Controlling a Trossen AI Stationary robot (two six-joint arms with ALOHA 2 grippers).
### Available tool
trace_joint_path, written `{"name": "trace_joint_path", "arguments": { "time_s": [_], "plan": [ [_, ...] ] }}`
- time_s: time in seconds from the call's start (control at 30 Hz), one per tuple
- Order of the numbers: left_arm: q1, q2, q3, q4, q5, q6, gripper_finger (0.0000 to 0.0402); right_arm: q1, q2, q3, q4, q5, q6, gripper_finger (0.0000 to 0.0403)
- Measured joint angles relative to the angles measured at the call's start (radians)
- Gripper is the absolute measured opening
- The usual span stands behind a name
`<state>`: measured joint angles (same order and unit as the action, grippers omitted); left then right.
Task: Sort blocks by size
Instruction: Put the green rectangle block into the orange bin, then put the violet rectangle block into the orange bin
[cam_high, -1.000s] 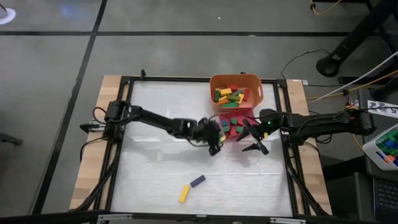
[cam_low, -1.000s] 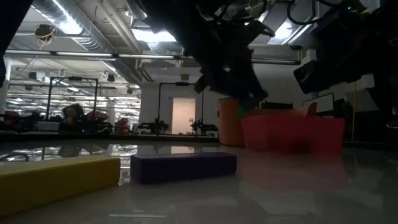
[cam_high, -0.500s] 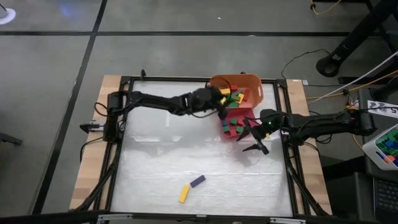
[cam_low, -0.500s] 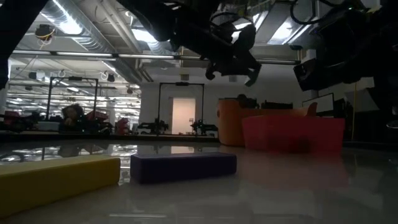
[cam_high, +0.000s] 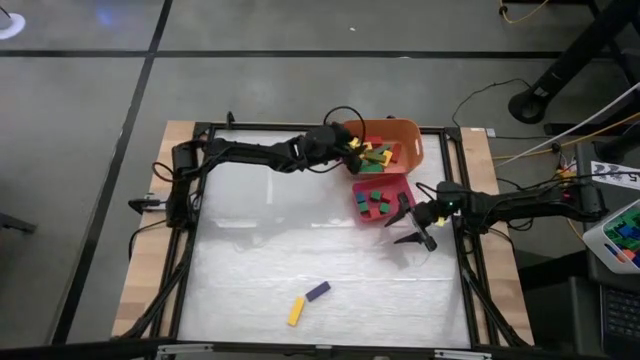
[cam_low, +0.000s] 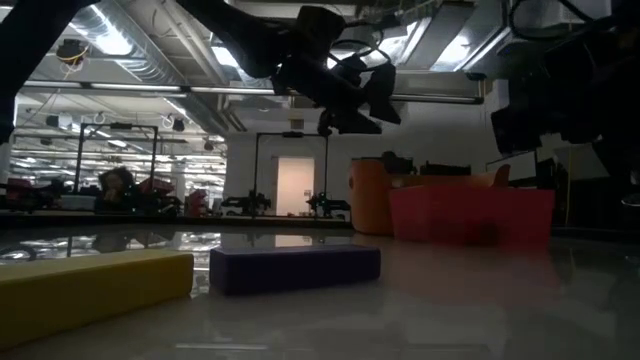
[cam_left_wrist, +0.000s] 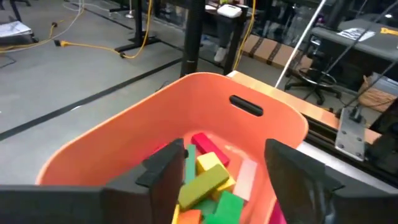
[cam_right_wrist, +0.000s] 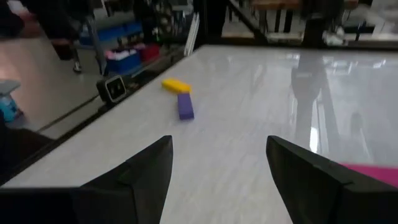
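Blocks of coloured wood are split by size: long bars fill the orange plastic bin (cam_high: 380, 146), where the left gripper (cam_high: 352, 150) hovers with fingers released; small cubes lie in the pink-red square tray (cam_high: 378, 199); the right gripper (cam_high: 410, 222) waits beside it, fingers spread; a yellow bar (cam_high: 296, 311) and a purple bar (cam_high: 317, 292) remain on the desk (cam_high: 260, 240).

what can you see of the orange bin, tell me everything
The orange bin looks like smooth plastic, with rounded corners, tall walls and a slot handle cut into one wall. It stands upright at the far edge of the table, right beside the pink-red tray; whether they touch is unclear. Inside lies a loose heap of long blocks in green, yellow, red and pink. The left gripper hovers over its rim with jaws open and empty, not touching it.
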<state>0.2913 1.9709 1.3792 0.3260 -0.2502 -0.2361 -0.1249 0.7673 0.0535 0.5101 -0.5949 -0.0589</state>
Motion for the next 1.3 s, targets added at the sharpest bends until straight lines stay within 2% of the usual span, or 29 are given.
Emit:
{"name": "trace_joint_path", "arguments": {
  "time_s": [0.17, 0.3, 0.4, 0.6, 0.77, 0.97, 1.07, 1.3],
  "plan": [
    [-0.008, -0.021, 0.0, -0.02, 0.04, -0.045, 0.0229, 0.0, 0.0, -0.034, 0.116, -0.002, 0.002, 0.0257],
    [-0.055, -0.077, 0.001, -0.124, 0.198, -0.056, 0.023, 0.0, 0.0, -0.042, 0.128, -0.044, 0.003, 0.0257],
    [-0.12, -0.112, 0.001, -0.256, 0.279, -0.083, 0.023, 0.0, 0.0, -0.042, 0.125, -0.067, -0.002, 0.0257],
    [-0.307, -0.129, 0.001, -0.495, 0.291, -0.152, 0.023, 0.0, -0.037, -0.043, 0.131, -0.068, -0.023, 0.0257],
    [-0.468, -0.122, 0.001, -0.613, 0.201, -0.249, 0.023, 0.0, -0.115, -0.044, 0.112, -0.034, -0.024, 0.0257],
    [-0.624, -0.121, 0.0, -0.695, -0.012, -0.421, 0.023, 0.0, -0.204, -0.045, 0.011, 0.208, -0.013, 0.0257],
    [-0.688, -0.103, 0.001, -0.674, -0.09, -0.471, 0.023, 0.0, -0.227, -0.045, -0.017, 0.288, 0.016, 0.0257],
    [-0.802, 0.018, 0.001, -0.589, -0.118, -0.546, 0.023, 0.0, -0.231, -0.045, -0.048, 0.31, 0.027, 0.0257]
  ]
}}
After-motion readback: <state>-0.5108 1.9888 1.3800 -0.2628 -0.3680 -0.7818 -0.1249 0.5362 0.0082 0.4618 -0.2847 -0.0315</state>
